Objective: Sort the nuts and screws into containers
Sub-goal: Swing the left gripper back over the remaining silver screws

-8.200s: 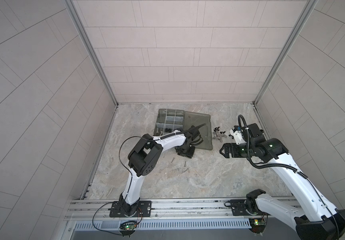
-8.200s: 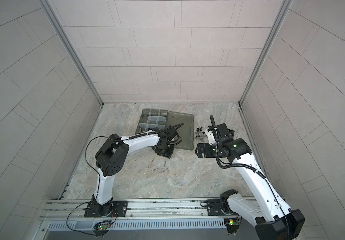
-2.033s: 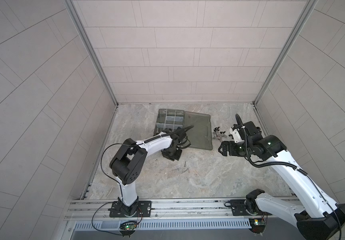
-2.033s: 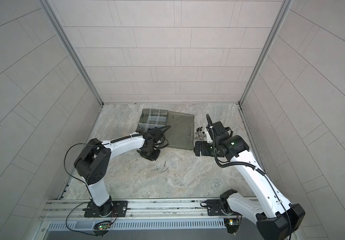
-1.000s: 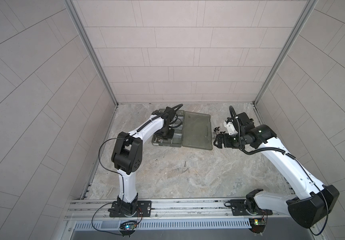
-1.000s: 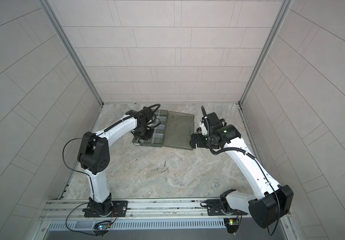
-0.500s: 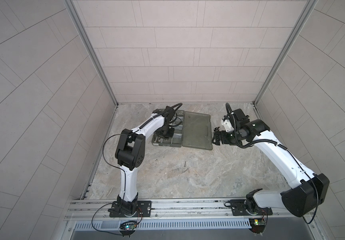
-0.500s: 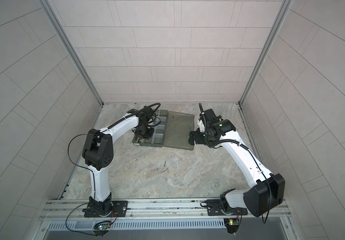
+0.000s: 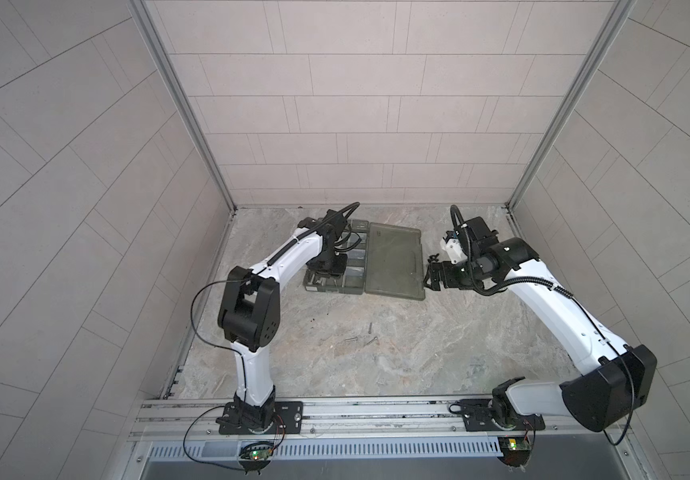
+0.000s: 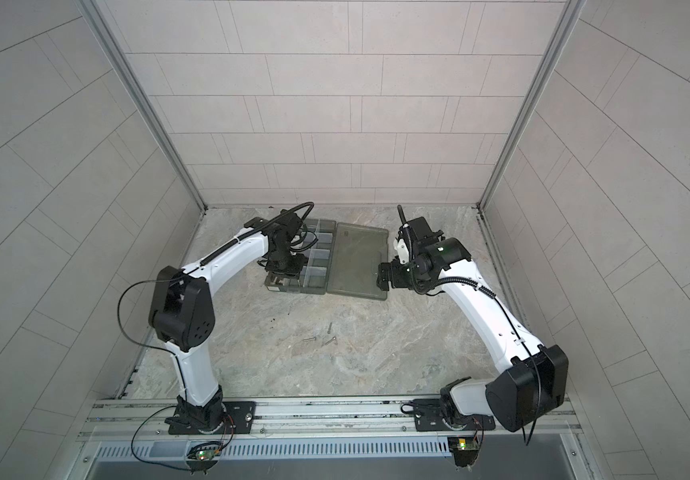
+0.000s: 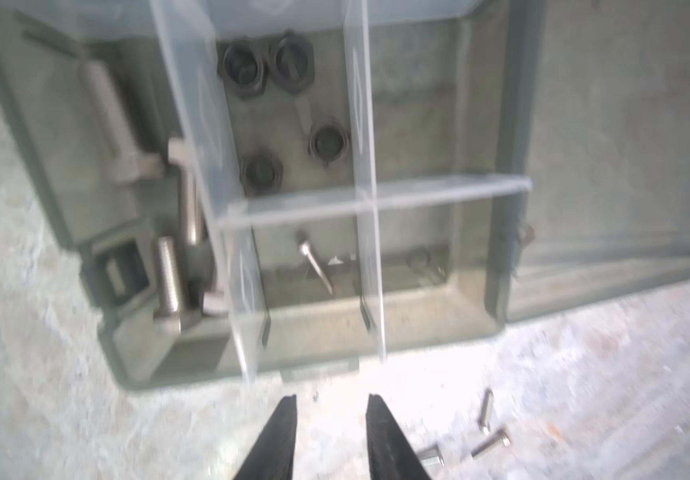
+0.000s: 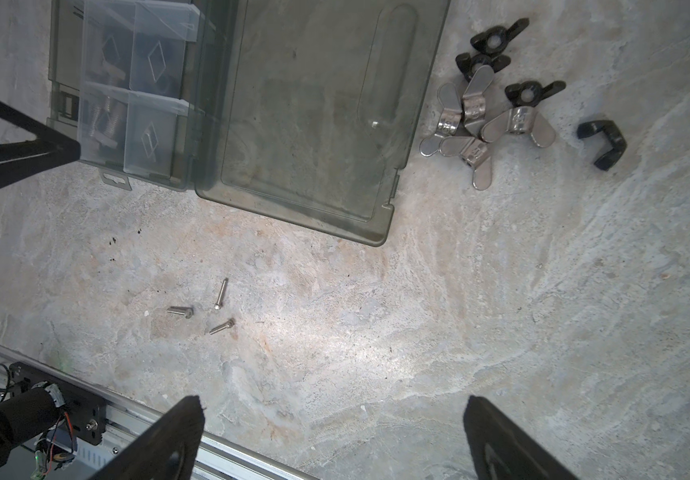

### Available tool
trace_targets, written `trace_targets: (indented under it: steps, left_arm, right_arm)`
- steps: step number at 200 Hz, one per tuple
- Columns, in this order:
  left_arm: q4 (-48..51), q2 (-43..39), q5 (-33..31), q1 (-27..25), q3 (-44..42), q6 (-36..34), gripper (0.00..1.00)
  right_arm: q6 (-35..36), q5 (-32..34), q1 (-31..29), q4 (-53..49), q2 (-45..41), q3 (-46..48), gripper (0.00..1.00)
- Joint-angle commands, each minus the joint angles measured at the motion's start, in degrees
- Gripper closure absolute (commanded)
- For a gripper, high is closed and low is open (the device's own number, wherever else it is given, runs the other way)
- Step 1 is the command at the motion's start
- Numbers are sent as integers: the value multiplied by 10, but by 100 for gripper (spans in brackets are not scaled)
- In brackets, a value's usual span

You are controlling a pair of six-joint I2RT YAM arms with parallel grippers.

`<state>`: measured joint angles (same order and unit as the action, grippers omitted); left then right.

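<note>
Loose thin screws: three, lying flat on the table, near one another but not touching, well short of the case. Not yet sorted.
Organiser case: open on the table beyond them. The divided half is on the left and the flat lid is folded out to the right.
Compartments (left wrist view, blurred): thick bolts in the outer one. Four black nuts in the next. One thin screw alone in the compartment against the case's near wall.
Left gripper: over the near end of the divided half, jaws parted by a narrow gap, nothing between them.
Right gripper: just beside the lid's outer edge, jaws spread wide, empty.
Wing nuts: silver and black, heaped and touching, on the table beside that lid edge. Unsorted. A black bent piece lies apart from them; cannot tell what it is.
Step (judged): the next pick is probably a loose screw or a wing nut.
Risk 1: the thin screws lie flat on hard stone, so closing jaws may skid one away or pinch it crooked and drop it.
Risk 2: the clear dividers stand tall, so a low approach could catch one or let a screw fall in with the nuts.
Risk 3: the wing nuts are piled, so lifting one may drag its neighbours.
Risk 4: the right arm is close to the lid, and a nudge would shift the case.
</note>
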<state>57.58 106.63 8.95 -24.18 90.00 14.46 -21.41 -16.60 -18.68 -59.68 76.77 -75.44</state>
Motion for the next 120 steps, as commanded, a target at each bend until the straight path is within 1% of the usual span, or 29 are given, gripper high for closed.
trace_targets:
  steps: [1, 26, 41, 59, 74, 84, 108, 120]
  left_arm:
    - [18, -53, 12, -24, -39, 39, 65]
    - [18, -66, 9, -69, -57, 77, 65]
    - [18, -55, 13, -100, -52, 96, 65]
    - [11, -32, 11, -137, -42, 98, 65]
    - [14, -8, 11, -154, -33, 101, 65]
    - [9, -1, 13, -164, -36, 106, 65]
    - [-27, -6, 10, -184, -72, 112, 65]
    - [-54, -13, 21, -191, -101, 119, 65]
  right_arm:
    - [6, -9, 1, -1, -25, 31, 1]
    - [12, -20, 2, 31, -49, 83, 1]
    - [5, -20, 2, 34, -51, 96, 1]
    - [0, -20, 2, 32, -52, 98, 1]
    - [1, -2, 4, 24, -52, 93, 1]
    - [-3, -2, 6, 6, -51, 80, 1]
    - [2, 2, 5, -9, -62, 72, 1]
    - [-6, 9, 6, -16, -70, 72, 1]
